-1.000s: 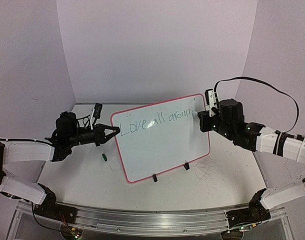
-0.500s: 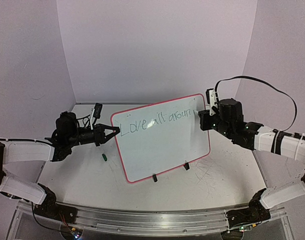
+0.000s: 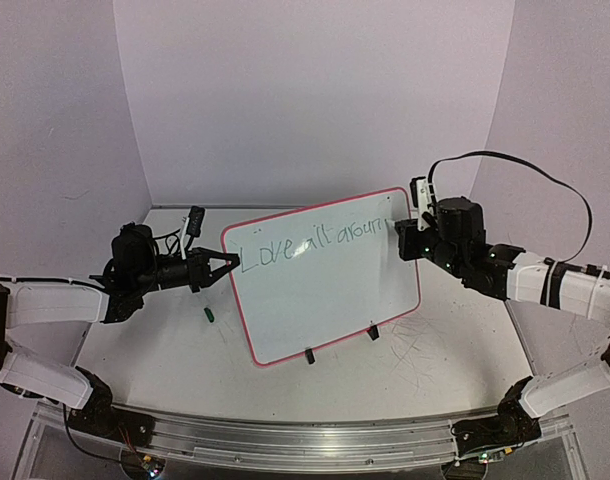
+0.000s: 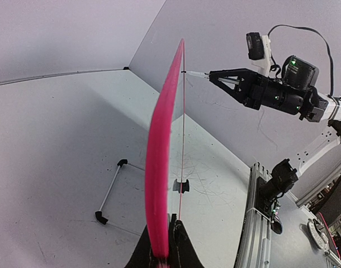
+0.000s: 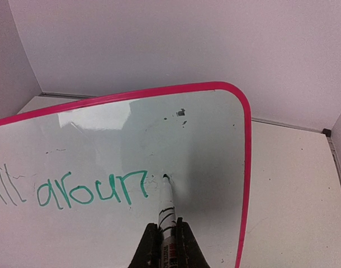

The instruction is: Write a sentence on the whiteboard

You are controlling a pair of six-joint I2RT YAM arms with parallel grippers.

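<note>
The whiteboard (image 3: 330, 290) stands tilted up on the table, pink rim all round. My left gripper (image 3: 231, 264) is shut on its left edge; the left wrist view shows the whiteboard (image 4: 159, 178) edge-on between the closed fingers of the left gripper (image 4: 165, 248). The green sentence (image 3: 310, 243) reads "Love all aroun". My right gripper (image 5: 167, 241) is shut on a white marker (image 5: 167, 207), whose tip touches the whiteboard (image 5: 204, 134) just right of the last letter of the sentence (image 5: 92, 192). From above, the right gripper (image 3: 397, 229) is at the board's upper right corner.
A small green marker cap (image 3: 210, 314) lies on the table left of the board. Two black clips (image 3: 308, 356) sit on the board's lower edge. Grey scribble marks (image 3: 425, 350) cover the table at right. A white rod with black ends (image 4: 110, 192) lies behind the board.
Almost nothing: the right arm has shifted very slightly at the board's upper right corner. The left arm and the board have stayed still.
</note>
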